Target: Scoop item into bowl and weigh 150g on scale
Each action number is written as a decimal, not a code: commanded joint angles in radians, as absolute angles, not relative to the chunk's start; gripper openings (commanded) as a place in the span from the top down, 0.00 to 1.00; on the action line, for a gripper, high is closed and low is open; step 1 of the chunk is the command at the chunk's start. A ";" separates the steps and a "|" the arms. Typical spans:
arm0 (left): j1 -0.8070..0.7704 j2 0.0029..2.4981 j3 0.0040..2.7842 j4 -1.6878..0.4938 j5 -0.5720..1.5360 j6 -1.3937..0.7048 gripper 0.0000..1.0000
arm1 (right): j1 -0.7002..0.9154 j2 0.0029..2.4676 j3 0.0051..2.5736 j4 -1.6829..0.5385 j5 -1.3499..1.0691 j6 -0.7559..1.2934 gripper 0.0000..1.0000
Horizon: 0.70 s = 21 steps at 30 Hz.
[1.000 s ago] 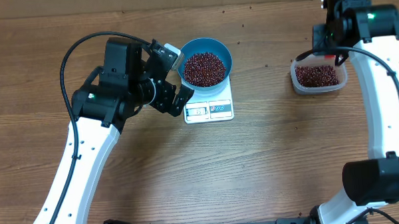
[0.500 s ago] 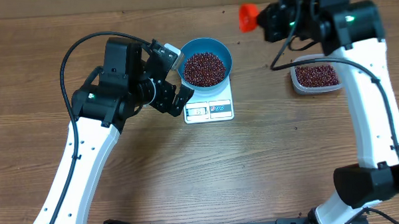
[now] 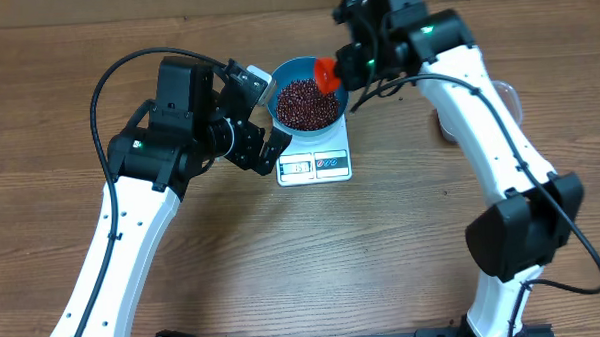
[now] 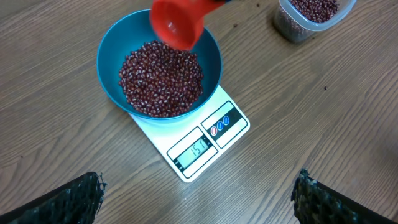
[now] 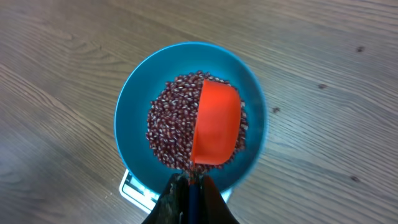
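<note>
Wood-grain table [image 3: 403, 245], overhead view. The left end effector [image 3: 265, 115], jaws fully spread and holding nothing, sits left of centre beside the scale [image 4: 199, 146]. The bowl [image 5: 134, 99] stands on the scale, with the beans [image 4: 158, 81] heaped inside. The right end effector [image 5: 189, 186], clamped tight on the orange scoop [image 5: 216, 123], hangs it tilted over the heap. Good practice: trickle gently, keep the scoop off the bowl, and stop once the display settles.

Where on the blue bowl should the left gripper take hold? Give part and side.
Pinch the bowl by its rim on the side facing the left gripper, one finger inside, one outside. That thin wall is bare; the orange scoop overhangs the far rim.
</note>
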<state>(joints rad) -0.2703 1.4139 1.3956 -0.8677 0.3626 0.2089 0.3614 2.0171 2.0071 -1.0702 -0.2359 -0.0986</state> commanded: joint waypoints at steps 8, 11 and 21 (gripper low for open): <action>-0.269 1.407 1.418 -0.863 0.356 0.194 0.00 | 0.438 2.107 2.009 -1.008 -0.047 -0.102 0.96; -0.269 1.407 1.418 -0.863 0.355 0.194 0.00 | 0.439 2.122 2.009 -0.987 -0.037 -0.102 0.96; -0.269 1.407 1.418 -0.863 0.355 0.194 0.00 | 0.439 2.167 2.008 -0.976 -0.020 -0.102 0.96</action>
